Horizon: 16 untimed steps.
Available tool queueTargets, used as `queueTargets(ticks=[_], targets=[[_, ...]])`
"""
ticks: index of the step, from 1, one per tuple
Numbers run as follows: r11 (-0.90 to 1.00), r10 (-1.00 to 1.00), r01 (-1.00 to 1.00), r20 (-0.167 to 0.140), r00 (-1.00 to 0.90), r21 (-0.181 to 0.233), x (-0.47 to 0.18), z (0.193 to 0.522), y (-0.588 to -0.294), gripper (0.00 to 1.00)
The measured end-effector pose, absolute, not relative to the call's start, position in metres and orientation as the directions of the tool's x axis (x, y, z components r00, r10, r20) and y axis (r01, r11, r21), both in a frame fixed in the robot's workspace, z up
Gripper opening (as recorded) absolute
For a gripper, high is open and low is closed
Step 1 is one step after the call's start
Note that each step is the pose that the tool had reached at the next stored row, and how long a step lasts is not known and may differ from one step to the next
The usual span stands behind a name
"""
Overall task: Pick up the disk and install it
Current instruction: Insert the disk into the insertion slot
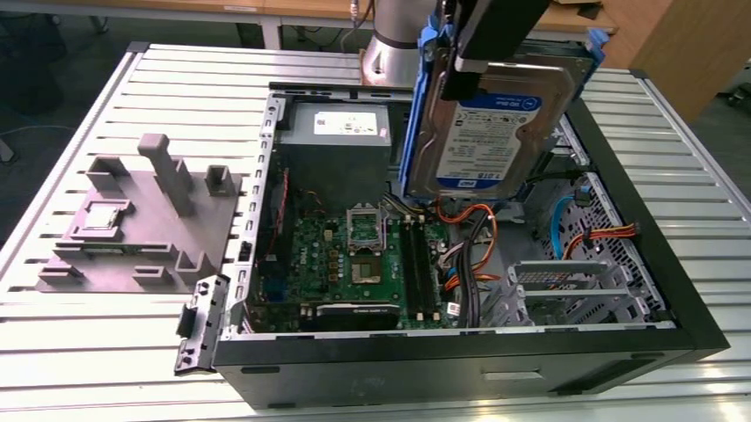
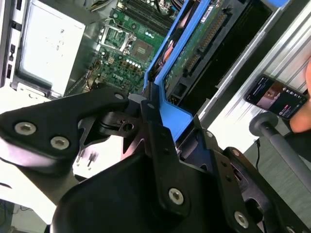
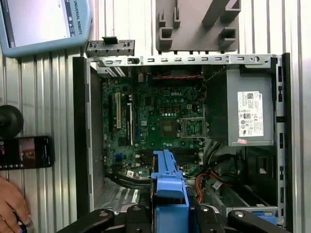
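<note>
Blue rails frame the disk (image 1: 499,123), which hangs upright over the open computer case (image 1: 687,325), close to the case's grey power box (image 1: 340,132). The hand (image 2: 153,104) pinches the disk's top rail. The case lies on the slatted bench (image 1: 118,88), with 1 grey block (image 1: 141,220) beside the case.

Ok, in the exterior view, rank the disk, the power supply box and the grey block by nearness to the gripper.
1. The disk: clamped in the gripper, above the open computer case.
2. The power supply box: inside the case, to the exterior view's left of the gripper.
3. The grey block: on the table outside the case, farthest to the exterior view's left.
</note>
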<state>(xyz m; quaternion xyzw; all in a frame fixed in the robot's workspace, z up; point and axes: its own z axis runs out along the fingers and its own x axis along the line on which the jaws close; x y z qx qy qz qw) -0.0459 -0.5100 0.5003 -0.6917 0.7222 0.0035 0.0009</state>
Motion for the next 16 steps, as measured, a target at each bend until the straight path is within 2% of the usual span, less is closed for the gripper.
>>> queueTargets(ticks=[10, 16], targets=[[0.043, -0.999, -0.999, -0.006, -0.043, 0.004, -0.044, 0.497, -0.538, 0.36], [0.043, -0.999, -0.999, -0.006, -0.043, 0.004, -0.029, 0.495, -0.543, 0.36]])
